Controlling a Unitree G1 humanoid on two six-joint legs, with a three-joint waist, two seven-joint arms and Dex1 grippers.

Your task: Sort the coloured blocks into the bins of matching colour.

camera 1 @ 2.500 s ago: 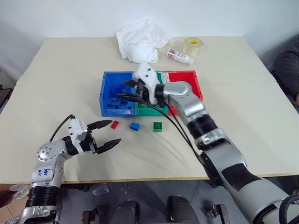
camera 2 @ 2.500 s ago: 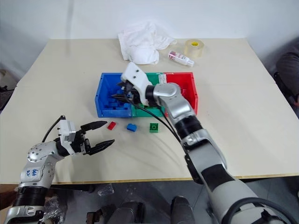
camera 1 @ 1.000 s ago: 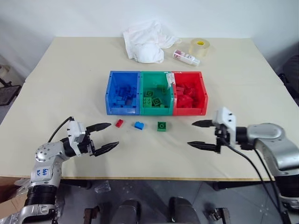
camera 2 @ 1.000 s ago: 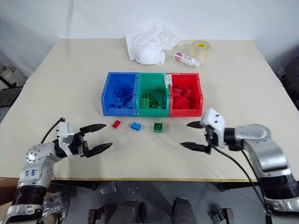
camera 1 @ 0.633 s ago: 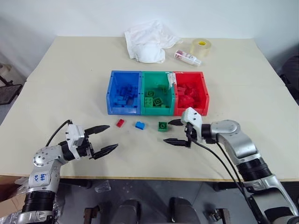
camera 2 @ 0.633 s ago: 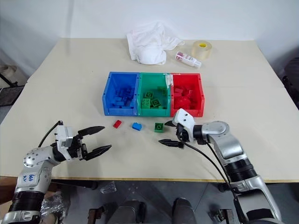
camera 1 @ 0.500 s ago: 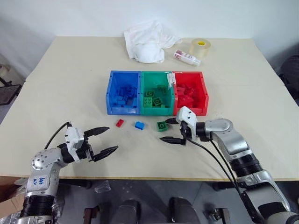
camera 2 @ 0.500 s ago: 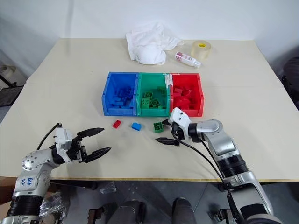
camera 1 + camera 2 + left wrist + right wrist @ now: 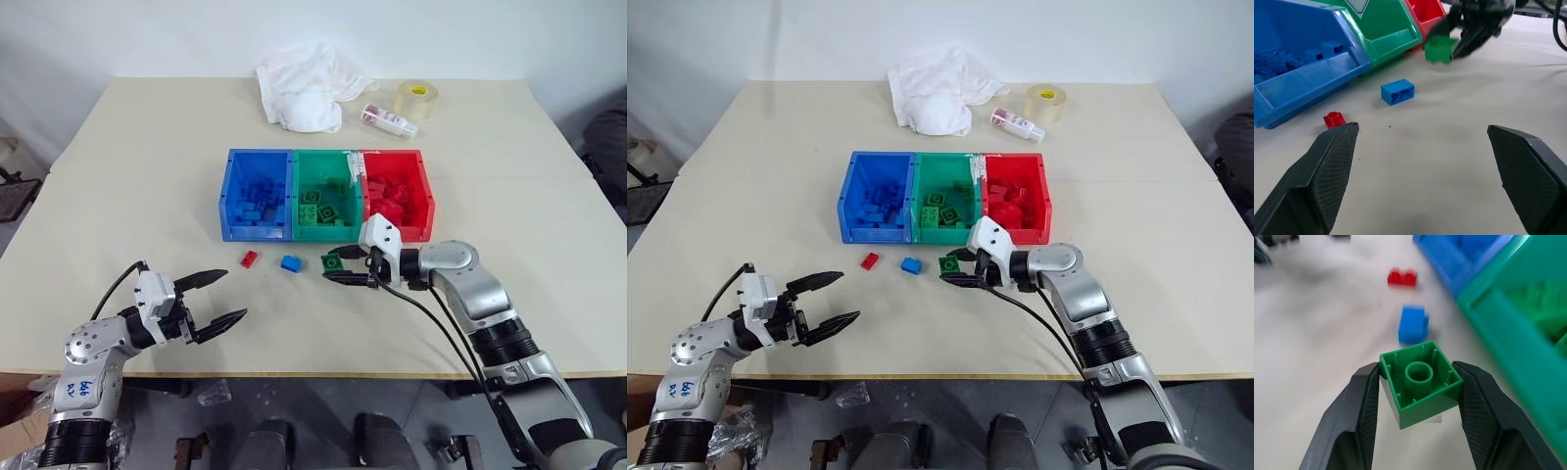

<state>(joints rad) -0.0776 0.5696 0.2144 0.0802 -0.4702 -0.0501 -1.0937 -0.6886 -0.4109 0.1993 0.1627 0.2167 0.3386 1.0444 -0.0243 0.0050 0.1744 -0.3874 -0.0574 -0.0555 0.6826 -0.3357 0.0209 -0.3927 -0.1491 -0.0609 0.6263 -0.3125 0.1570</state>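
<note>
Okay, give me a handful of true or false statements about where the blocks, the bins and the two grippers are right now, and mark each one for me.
1. The right gripper is shut on the green block. True.
2. The left gripper holds the red block. False: it is open and holds nothing; the red block lies on the table.
3. The green bin sits between the blue bin and the red bin. True.
4. The blue block on the table lies between the red block and the green one. True.
5. The tape roll stands inside the red bin. False: it stands on the table behind the bins, beside a small bottle.
</note>
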